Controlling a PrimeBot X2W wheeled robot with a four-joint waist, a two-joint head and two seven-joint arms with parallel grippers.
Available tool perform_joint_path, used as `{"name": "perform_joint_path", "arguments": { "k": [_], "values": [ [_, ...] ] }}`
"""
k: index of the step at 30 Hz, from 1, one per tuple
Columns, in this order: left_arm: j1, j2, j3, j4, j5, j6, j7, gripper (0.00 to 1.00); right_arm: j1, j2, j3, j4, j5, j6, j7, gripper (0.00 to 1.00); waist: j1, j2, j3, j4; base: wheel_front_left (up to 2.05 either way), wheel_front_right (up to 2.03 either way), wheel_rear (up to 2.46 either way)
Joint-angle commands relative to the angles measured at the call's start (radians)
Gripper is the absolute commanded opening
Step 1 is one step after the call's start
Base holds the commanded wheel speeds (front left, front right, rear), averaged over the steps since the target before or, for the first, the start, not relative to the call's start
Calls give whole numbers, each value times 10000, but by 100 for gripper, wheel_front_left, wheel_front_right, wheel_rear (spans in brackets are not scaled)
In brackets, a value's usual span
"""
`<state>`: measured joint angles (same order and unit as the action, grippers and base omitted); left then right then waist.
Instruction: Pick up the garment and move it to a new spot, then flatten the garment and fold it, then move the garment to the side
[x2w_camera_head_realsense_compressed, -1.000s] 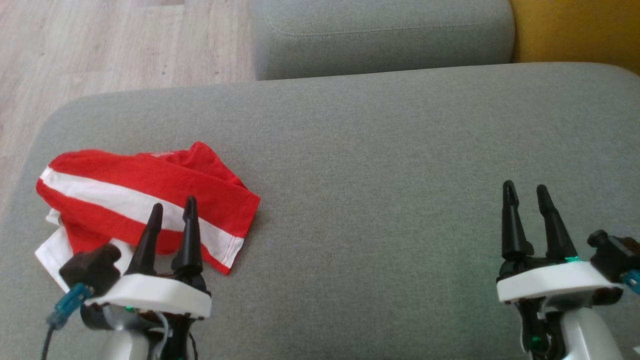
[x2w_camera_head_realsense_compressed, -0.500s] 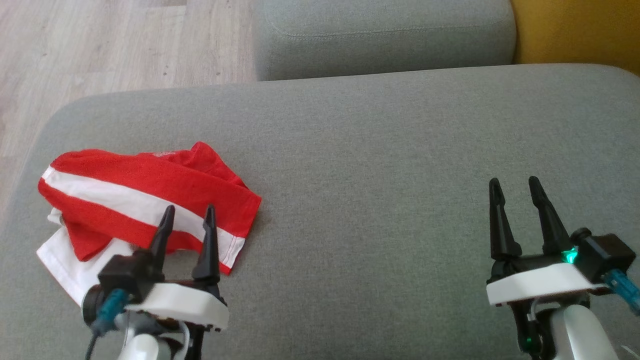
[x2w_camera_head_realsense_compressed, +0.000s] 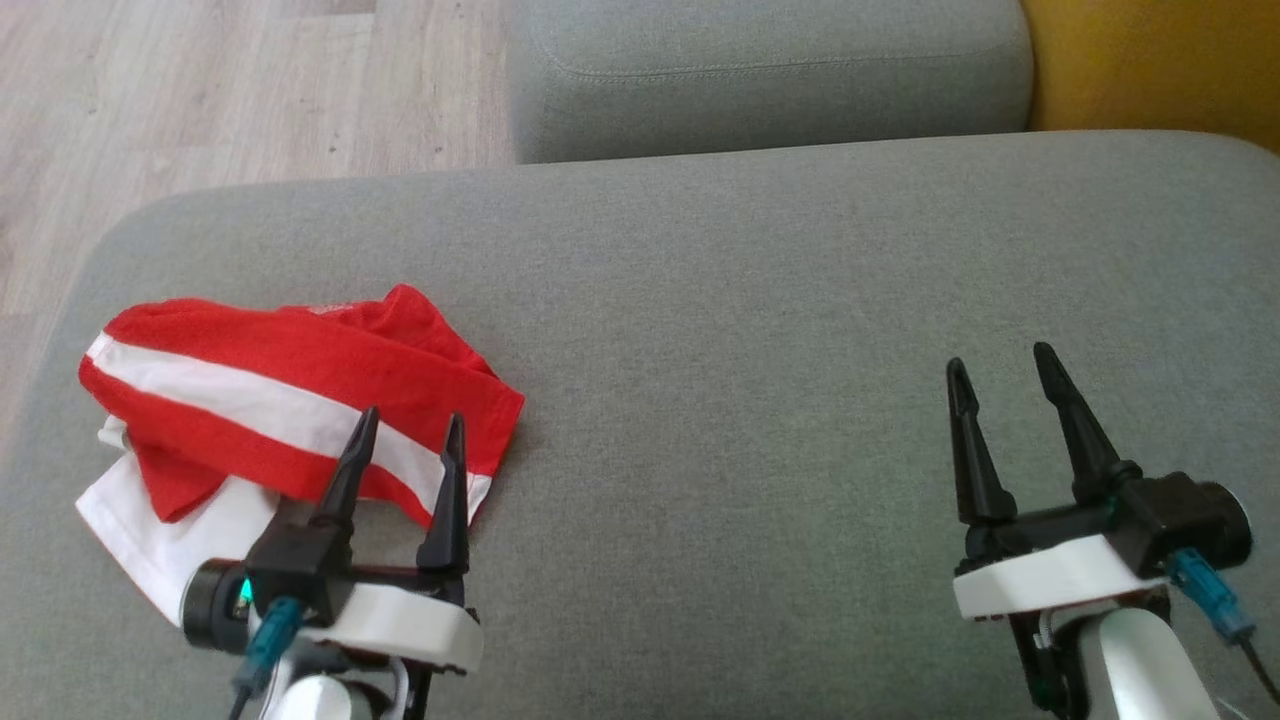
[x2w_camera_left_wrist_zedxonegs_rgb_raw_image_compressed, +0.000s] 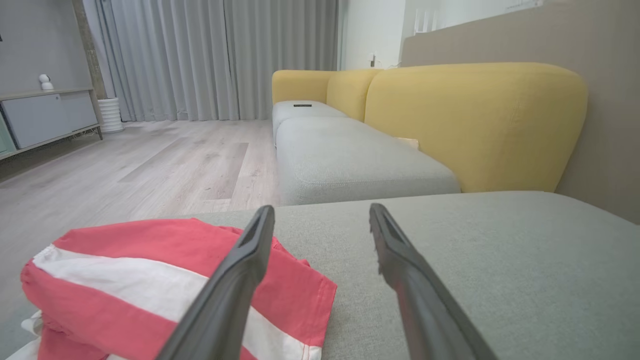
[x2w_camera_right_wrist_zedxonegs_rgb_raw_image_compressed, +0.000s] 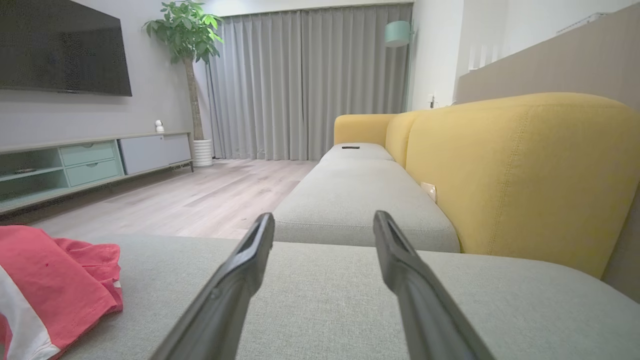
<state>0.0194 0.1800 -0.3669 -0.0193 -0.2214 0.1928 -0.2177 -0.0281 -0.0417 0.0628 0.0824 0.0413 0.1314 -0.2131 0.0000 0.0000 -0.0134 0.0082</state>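
Observation:
A red garment with white stripes (x2w_camera_head_realsense_compressed: 270, 400) lies crumpled on the left part of the grey sofa seat (x2w_camera_head_realsense_compressed: 750, 330). My left gripper (x2w_camera_head_realsense_compressed: 412, 425) is open, its fingers hovering over the garment's near right corner with nothing between them. In the left wrist view the garment (x2w_camera_left_wrist_zedxonegs_rgb_raw_image_compressed: 150, 270) sits to the left, partly behind the left finger (x2w_camera_left_wrist_zedxonegs_rgb_raw_image_compressed: 240, 270). My right gripper (x2w_camera_head_realsense_compressed: 1000, 365) is open over bare seat far to the right, well apart from the garment. In the right wrist view the garment (x2w_camera_right_wrist_zedxonegs_rgb_raw_image_compressed: 55, 280) shows at the far left edge.
A second grey seat cushion (x2w_camera_head_realsense_compressed: 770, 75) lies beyond the one I work over, with a yellow backrest (x2w_camera_head_realsense_compressed: 1150, 60) at the right. Wooden floor (x2w_camera_head_realsense_compressed: 200, 90) drops off past the seat's left edge. A small dark object (x2w_camera_right_wrist_zedxonegs_rgb_raw_image_compressed: 350, 147) rests on a distant cushion.
Both grippers have rolled slightly. The left one has shifted right, to the garment's near right corner. The right one has shifted left. The garment has not moved.

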Motion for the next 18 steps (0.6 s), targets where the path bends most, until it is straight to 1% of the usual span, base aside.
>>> {"name": "perform_joint_path", "arguments": {
  "k": [1, 4, 6, 9, 12, 15, 18],
  "values": [
    [-298, -11, 401, -434, 113, -38, -124, 100, -254, -79, 303, -444, -213, -7, -167, 100, 0, 0, -3, 5, 0, 0, 0],
    [-133, -340, 828, -469, -22, -450, -212, 100, -172, -80, 255, -450, 230, -7, -256, 100, 0, 0, -17, 10, 0, 0, 0],
    [-1, -569, 1147, -417, -55, -849, -270, 100, -115, -82, 253, -410, 554, -7, -315, 100, 0, 0, -31, 4, 0, 0, 0],
    [156, -870, 1647, -300, 66, -1391, -358, 100, -65, -83, 299, -305, 805, -7, -403, 100, 0, 0, -34, -11, 0, 0, 0],
    [263, -1082, 2011, -116, 302, -1898, -440, 100, 22, -85, 239, -29, 1425, -7, -486, 100, 0, 0, -46, -21, 0, 0, 0],
    [316, -1209, 2287, 183, 316, -2251, -440, 100, 37, -85, 300, 236, 1989, -7, -486, 100, 0, 0, -52, -26, 0, 0, 0],
    [336, -1266, 2442, 448, 352, -2436, -440, 100, 28, -85, 279, 424, 2498, -7, -486, 100, 0, 0, -58, -33, 0, 0, 0]
  ]
}}
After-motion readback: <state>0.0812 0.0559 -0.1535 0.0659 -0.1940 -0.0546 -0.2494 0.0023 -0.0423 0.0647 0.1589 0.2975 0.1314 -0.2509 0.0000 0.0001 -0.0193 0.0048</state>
